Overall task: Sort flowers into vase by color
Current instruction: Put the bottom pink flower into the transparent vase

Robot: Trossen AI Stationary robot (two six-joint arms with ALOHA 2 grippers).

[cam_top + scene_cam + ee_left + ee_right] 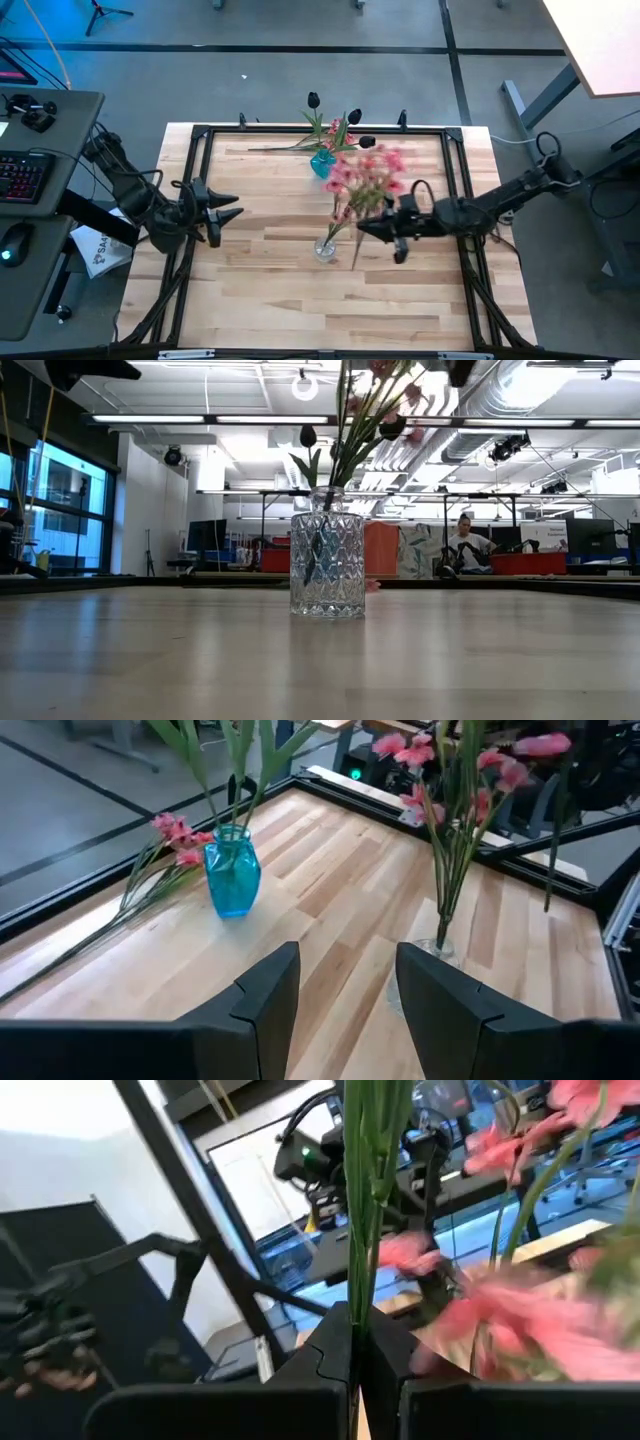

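We hold a pink spray [368, 178] pinched in the right gripper's [368, 231] closed fingers, stem over the clear vase [326, 249] at mid-table; next we must lower it in, left gripper [232, 207] waiting open.

You have pink blossoms [367, 175] on green stems [362, 1190] above the clear vase [327, 566], whose glass is cut in a diamond pattern. The second vase [232, 871] is bright turquoise blue, with green leaves. The black buds [314, 100] look near-black, perhaps deep purple. The table [270, 270] is pale wood in striped planks, framed in black. Both arms are dark.
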